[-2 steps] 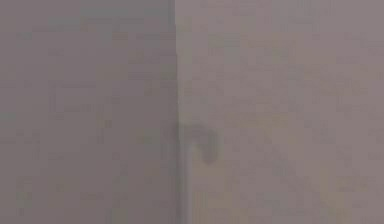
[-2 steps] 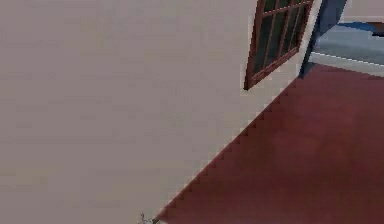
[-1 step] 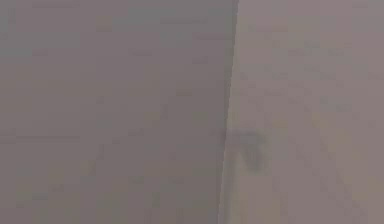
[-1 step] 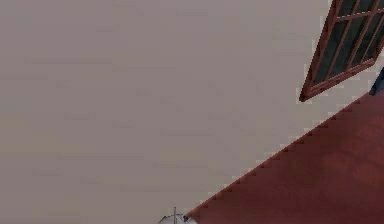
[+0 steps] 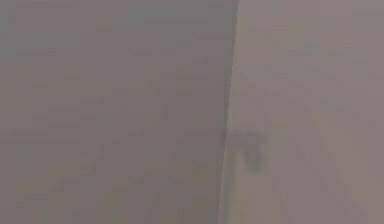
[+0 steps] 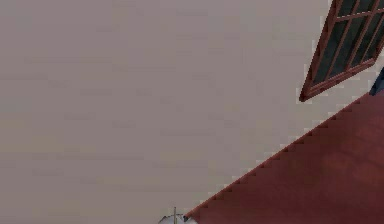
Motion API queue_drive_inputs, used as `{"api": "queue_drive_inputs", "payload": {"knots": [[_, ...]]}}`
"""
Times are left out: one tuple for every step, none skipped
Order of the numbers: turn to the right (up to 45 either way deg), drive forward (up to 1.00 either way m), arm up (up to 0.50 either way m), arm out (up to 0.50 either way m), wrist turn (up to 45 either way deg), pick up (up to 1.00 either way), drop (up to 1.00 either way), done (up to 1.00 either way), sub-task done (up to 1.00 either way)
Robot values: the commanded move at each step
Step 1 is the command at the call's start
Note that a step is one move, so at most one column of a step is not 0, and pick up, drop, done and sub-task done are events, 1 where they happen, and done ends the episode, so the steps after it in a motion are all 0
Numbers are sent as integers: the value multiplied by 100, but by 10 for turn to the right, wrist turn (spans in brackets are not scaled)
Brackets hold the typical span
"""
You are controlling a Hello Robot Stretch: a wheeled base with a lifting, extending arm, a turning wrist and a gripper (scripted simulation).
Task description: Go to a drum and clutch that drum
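Observation:
A bare grey-beige wall (image 5: 110, 100) stands close ahead in the forward view. It meets a second wall (image 5: 315, 90) at an upright corner line (image 5: 232, 110) right of the middle. In the arm side view a pale wall (image 6: 130, 100) runs down to a dark red floor (image 6: 320, 175) at the lower right.
A window with a red-brown frame (image 6: 345, 45) hangs at the arm side view's top right. A small blue thing (image 6: 379, 82) pokes in at the right edge below it. A small pale thing (image 6: 175, 217) sits at the bottom edge by the foot of the wall.

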Motion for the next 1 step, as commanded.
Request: {"api": "queue_drive_inputs", "payload": {"knots": [[0,0,0,8,0,0,0,0,0]]}}
